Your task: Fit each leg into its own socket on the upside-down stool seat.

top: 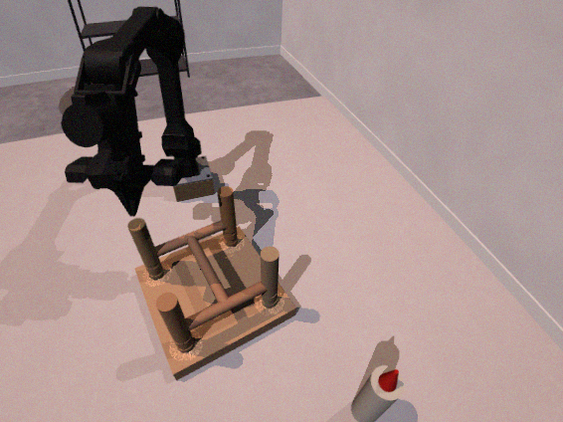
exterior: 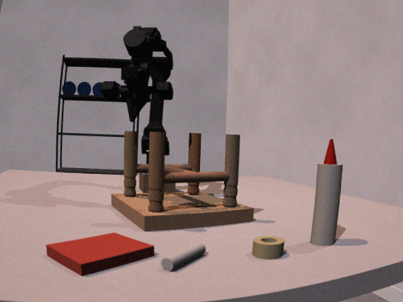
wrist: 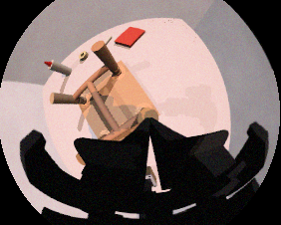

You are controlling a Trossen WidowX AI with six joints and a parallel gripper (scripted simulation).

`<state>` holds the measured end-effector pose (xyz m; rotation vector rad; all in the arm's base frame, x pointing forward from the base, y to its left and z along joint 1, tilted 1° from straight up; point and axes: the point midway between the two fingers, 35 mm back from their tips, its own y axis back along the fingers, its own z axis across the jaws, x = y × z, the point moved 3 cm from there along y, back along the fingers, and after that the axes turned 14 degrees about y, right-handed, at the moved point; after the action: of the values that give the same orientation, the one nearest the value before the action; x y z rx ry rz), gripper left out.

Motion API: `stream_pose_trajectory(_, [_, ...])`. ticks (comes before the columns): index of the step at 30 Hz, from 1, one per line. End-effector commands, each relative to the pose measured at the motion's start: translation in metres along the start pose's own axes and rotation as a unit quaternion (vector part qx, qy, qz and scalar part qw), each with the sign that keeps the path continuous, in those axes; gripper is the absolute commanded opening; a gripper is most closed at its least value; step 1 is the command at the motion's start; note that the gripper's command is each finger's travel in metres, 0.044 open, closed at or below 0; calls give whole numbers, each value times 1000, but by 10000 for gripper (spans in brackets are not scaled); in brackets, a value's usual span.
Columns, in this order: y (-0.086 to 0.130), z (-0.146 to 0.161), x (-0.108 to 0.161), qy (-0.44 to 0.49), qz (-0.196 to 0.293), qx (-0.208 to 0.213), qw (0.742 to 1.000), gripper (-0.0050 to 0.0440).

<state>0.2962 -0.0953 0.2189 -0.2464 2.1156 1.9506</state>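
The wooden stool (top: 214,289) lies upside down with its square seat flat on the table. Four brown legs stand upright in the seat's corners, joined by an H-shaped stretcher (top: 209,274). It also shows in the exterior view (exterior: 179,178) and in the wrist view (wrist: 109,99). My gripper (top: 131,209) is shut and empty, pointing down just above the top of the far-left leg (top: 145,249), apart from it. In the exterior view my gripper (exterior: 133,118) hangs a little above that leg (exterior: 130,164).
A grey cylinder with a red cone (exterior: 327,199) stands at the right. A tan ring (exterior: 268,246), a small grey rod (exterior: 183,257) and a flat red block (exterior: 100,251) lie in front of the stool. A black shelf rack (exterior: 89,114) stands behind.
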Motion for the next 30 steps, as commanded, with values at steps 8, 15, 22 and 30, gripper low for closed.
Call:
stream_pose_trajectory(8, [4, 45, -52, 77, -2, -25, 997, 0])
stream_pose_trajectory(15, [5, 93, -85, 141, -3, -45, 989, 0])
stream_pose_trajectory(22, [3, 155, -111, 209, -3, -66, 976, 0])
stream_pose_trajectory(30, [0, 210, -120, 263, -1, -83, 961, 0])
